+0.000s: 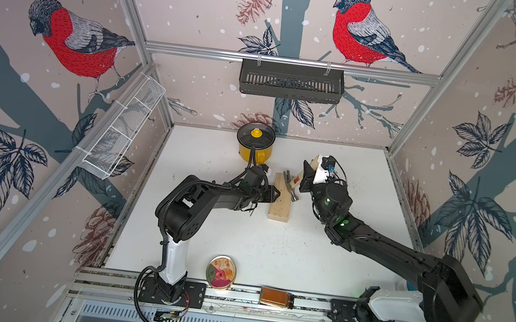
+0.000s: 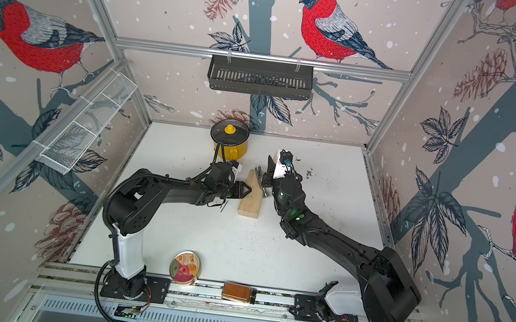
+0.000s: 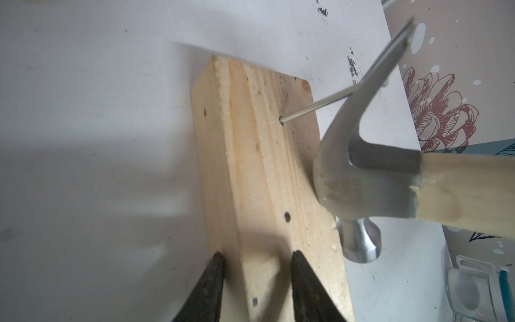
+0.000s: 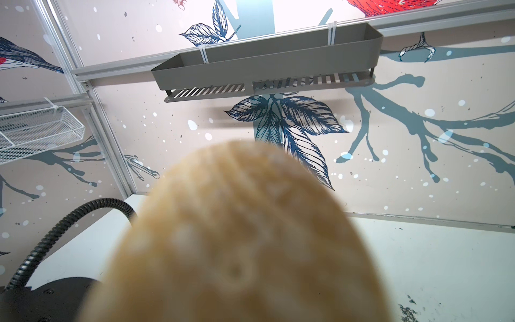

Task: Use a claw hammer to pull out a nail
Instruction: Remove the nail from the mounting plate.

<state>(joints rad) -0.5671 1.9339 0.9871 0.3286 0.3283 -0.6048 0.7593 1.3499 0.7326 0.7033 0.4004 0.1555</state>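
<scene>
right claw (image 1: pixel 307 179): clamps claw hammer (image 3: pixel 348 189) | nail (image 3: pixel 315 110) hooked | pot (image 1: pixel 247 154) beyond block (image 1: pixel 281 202)

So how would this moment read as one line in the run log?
left claw: part shut, tips on wood block | right claw: shut on claw hammer handle | nail: caught in hammer fork, tilted, tip in block

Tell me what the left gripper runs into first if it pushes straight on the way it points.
The wooden block: fingertips of the left gripper sit at its edge, apparently touching. Past it likely comes the head of the claw hammer.
</scene>
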